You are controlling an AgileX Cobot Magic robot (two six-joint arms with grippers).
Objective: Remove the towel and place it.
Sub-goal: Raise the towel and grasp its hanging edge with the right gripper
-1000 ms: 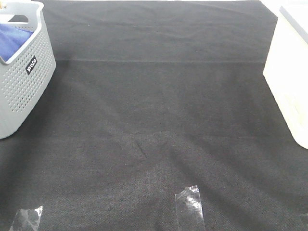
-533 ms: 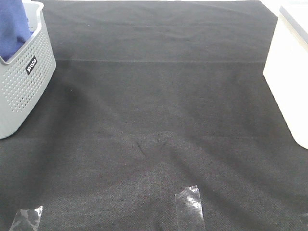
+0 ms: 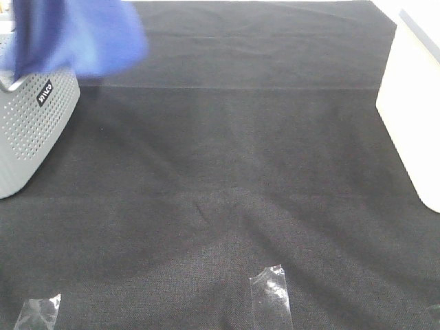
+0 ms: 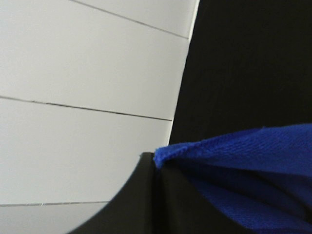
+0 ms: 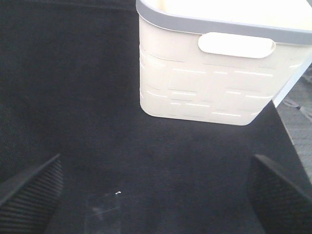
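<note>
The towel (image 3: pixel 75 34) has risen out of the basket (image 3: pixel 34 130)

Black woven cloth (image 3: pixel 227 151) covers the counter, one clear tape strip (image 3: pixel 270 297) at the mid near edge, a second tape strip (image 3: pixel 38 313) at the near-left corner.

towel (image 3: pixel 82 34) above basket (image 3: pixel 31 130), bin (image 3: pixel 412 124) far right

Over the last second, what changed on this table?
The blue towel lifted up from the grey basket and now hangs above its rim, spreading toward the table middle, pinched by the left jaws. The basket, white bin and tape strips stayed put.
</note>
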